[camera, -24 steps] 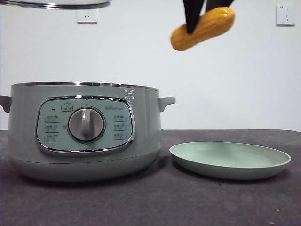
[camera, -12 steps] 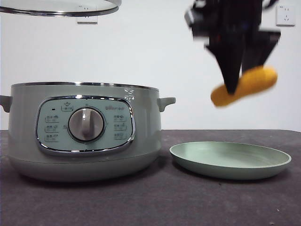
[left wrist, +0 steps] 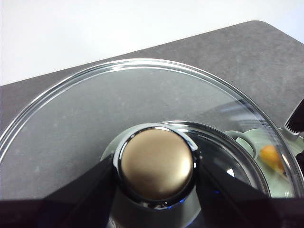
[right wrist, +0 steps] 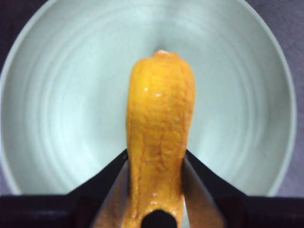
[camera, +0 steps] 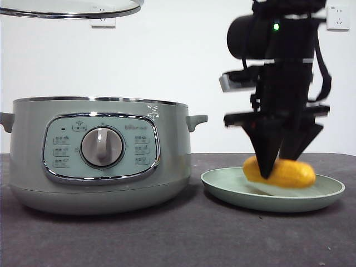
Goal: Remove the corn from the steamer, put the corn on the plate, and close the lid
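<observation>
The right gripper (camera: 272, 169) has its jaws squeezed tight on the corn (camera: 286, 173), low inside the plate (camera: 222, 186). The corn looks like it is touching the plate or just about to. This is the step of putting the corn down. Next, I think the jaws need to open and lift away. The left gripper (left wrist: 156, 167) pinches the knob of the lid (camera: 67, 8), up high over the open steamer (camera: 167, 144). The lid goes on last.
</observation>
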